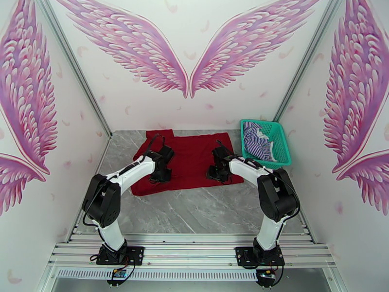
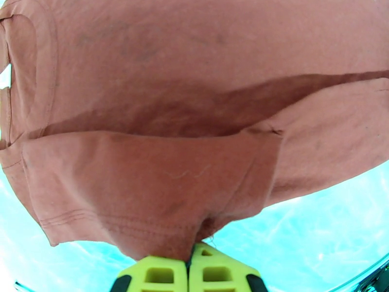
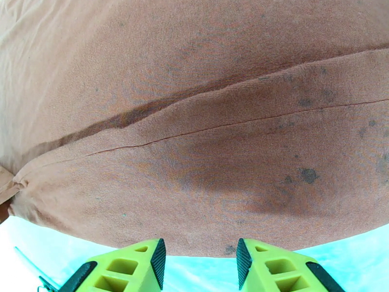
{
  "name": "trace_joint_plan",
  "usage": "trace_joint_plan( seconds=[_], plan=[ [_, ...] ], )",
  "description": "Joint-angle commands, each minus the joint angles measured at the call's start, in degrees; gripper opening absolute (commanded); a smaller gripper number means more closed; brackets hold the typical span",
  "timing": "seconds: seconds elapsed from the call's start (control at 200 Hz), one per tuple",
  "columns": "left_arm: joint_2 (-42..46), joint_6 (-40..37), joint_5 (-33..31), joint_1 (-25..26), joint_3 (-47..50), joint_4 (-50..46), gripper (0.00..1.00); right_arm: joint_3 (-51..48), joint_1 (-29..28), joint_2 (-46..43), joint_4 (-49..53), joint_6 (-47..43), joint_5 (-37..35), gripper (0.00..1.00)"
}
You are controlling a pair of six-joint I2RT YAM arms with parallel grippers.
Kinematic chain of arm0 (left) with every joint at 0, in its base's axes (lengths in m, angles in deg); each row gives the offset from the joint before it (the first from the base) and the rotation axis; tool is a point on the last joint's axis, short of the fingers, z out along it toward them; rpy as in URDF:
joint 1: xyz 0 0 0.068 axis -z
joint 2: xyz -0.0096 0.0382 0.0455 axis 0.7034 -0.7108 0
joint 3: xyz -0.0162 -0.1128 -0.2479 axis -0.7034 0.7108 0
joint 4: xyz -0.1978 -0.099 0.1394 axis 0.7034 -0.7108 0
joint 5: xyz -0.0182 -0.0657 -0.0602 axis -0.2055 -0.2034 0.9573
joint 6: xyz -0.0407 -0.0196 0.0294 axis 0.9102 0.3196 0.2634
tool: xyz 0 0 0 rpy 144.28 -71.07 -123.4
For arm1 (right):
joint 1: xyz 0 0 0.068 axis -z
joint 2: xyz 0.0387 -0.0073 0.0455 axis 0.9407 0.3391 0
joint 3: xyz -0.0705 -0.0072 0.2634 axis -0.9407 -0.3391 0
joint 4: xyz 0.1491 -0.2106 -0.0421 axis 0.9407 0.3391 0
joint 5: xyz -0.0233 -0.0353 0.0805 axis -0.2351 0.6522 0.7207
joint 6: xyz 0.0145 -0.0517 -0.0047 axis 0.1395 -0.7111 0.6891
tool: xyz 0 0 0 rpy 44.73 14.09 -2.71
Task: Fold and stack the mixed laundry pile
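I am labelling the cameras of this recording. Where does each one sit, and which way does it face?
Top external: high behind the arm bases, looking down and forward over the table; shows the left arm, the right arm, the dark red T-shirt and the teal basket.
Left wrist: on the left wrist, looking past the left gripper, shut on the cloth, at the T-shirt's edge.
Right wrist: on the right wrist, facing the T-shirt; the right gripper is open.
Shared: all three see the T-shirt.
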Motion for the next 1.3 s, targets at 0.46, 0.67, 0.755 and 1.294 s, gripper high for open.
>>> trace_joint_plan(
  seconds=[0.46, 0.67, 0.755, 1.294],
  plan=[
    [-12.8, -9.14, 3.41, -5.67, -19.37, -1.66, 0.56, 0.42, 0.31, -2.79, 0.93, -0.7, -0.55, 0.46],
    [-3.53, -4.94, 5.62, -9.18, -11.89, -1.01, 0.58, 0.93, 0.29, -3.05, 1.02, -0.5, -0.45, 0.47],
    [2.41, -2.24, 7.32, -12.64, -3.04, 1.39, 0.57, 1.11, 0.27, -2.99, 0.7, -0.52, 0.17, 0.47],
    [4.98, 15.77, 15.17, -16.83, 19.92, 22.06, 0.53, 4.07, -0.48, 1.41, -0.05, -0.72, 2.18, 0.47]
  ],
)
